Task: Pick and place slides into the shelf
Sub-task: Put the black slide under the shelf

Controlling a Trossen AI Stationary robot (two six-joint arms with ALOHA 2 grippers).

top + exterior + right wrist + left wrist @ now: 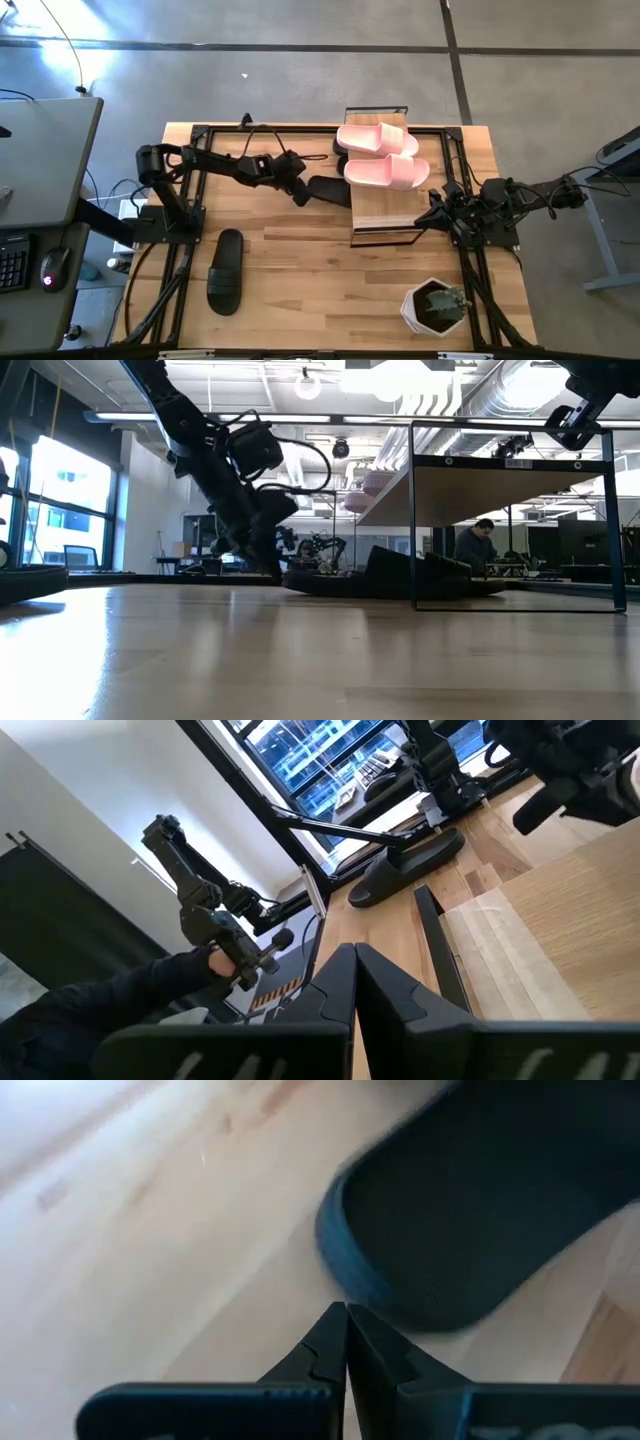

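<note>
The shelf (385,205) stands right of the table's middle. A light pink pair of slides (380,155) lies sole down on its plank top. One black slide (328,190) lies flat on the table with one end under the shelf's left edge. My left gripper (300,196) is shut, just left of that slide's free end, low over the table (270,568). A second black slide (225,270) lies flat near the table's near left. My right gripper (432,210) is shut and hovers at the shelf's right near corner, holding nothing. Dark shapes (440,575) show under the shelf. My left gripper's shut fingertips (347,1320) point slanting down at the rounded end of the black slide (345,1270), which lies flat on the table. I cannot tell whether they touch it.
A white pot with a green plant (435,305) stands at the table's near right. Black frame rails (180,270) run along the table's left and right sides. Bare wood (320,290) lies between the second black slide and the pot. People show in the room beyond (475,545).
</note>
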